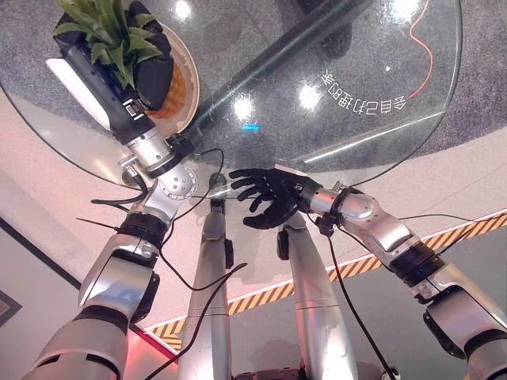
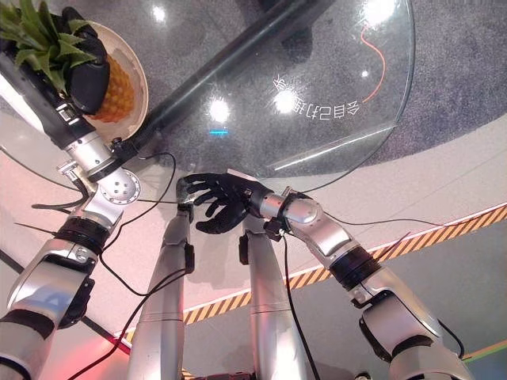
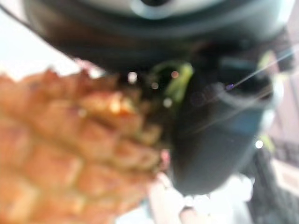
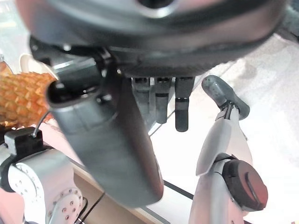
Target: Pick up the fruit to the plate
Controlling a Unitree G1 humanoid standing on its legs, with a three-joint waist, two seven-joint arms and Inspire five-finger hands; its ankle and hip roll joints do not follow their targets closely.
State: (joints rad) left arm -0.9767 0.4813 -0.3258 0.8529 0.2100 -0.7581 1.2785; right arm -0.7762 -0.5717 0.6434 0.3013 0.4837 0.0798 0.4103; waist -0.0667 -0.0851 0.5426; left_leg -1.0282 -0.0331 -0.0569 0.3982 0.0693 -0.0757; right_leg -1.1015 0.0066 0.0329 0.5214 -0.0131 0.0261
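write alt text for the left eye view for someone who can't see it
The robot's left hand is wrapped around a pineapple over a cream plate on a round glass table. Its right hand hangs above the table's near edge with fingers spread, holding nothing.

The pineapple [image 1: 173,93] shows just a sliver of orange rind in the head views, its body hidden behind the left hand [image 1: 150,67] wrapped round it. Its leaves [image 1: 107,28] run off the top edge. The plate [image 1: 192,71] peeks out as a pale rim, the rest covered by fruit and hand. Up close in the left wrist view the rind is a blur, and a dark finger [image 3: 210,140] beside it is just as soft. The glass table [image 1: 396,134] is cut by the top edge. The right hand [image 1: 269,198] hangs spread above the table's near edge; in its wrist view a dark bulk covers most of its fingers.
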